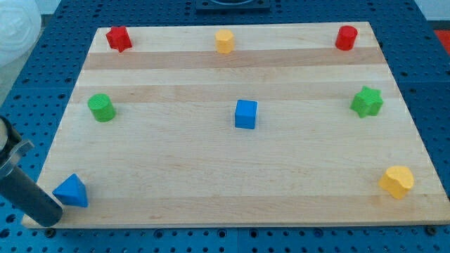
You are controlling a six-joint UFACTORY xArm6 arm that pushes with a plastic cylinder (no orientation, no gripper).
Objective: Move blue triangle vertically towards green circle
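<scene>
The blue triangle [72,191] lies at the board's bottom left corner. The green circle [101,107] stands above it, at the left side of the board, mid height. My rod comes in from the view's left edge, and my tip [53,217] rests at the board's bottom left corner, just below and left of the blue triangle, close to it or touching it.
Wooden board [239,176] on a blue pegboard. A red star [119,38] top left, a yellow hexagon [224,41] top middle, a red cylinder [345,37] top right, a blue cube [246,114] in the centre, a green star [367,102] at right, a yellow heart [397,182] bottom right.
</scene>
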